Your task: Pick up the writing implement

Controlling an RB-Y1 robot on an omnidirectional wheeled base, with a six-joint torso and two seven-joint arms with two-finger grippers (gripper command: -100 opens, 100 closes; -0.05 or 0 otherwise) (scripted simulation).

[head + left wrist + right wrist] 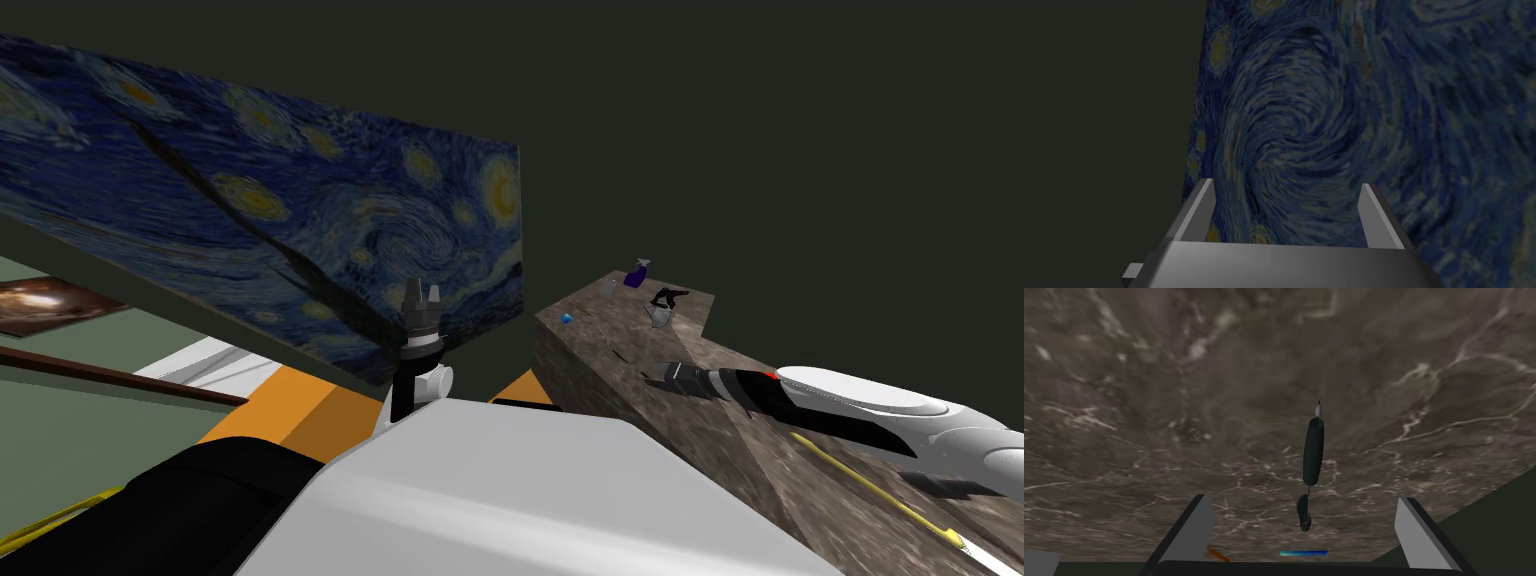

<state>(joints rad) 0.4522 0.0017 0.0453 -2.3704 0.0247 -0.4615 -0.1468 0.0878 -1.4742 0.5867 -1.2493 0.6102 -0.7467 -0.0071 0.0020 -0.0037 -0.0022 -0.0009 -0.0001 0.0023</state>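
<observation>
Right gripper (pixel 1303 500) low over brown marbled bench (pixel 1149 388), jaws spread wide, gripping nothing. Dark pen (pixel 1314 450) lies flat on bench just ahead of jaws, in line with gap (pale tip points away from gripper). Left gripper (pixel 1286 185) raised before blue swirl painting (pixel 1334 100), jaws also apart, empty.

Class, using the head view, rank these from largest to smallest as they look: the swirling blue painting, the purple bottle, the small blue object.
Largest: the painting.
Next: the purple bottle.
Smallest: the small blue object. Both are tiny, but the bottle looks bigger.
</observation>
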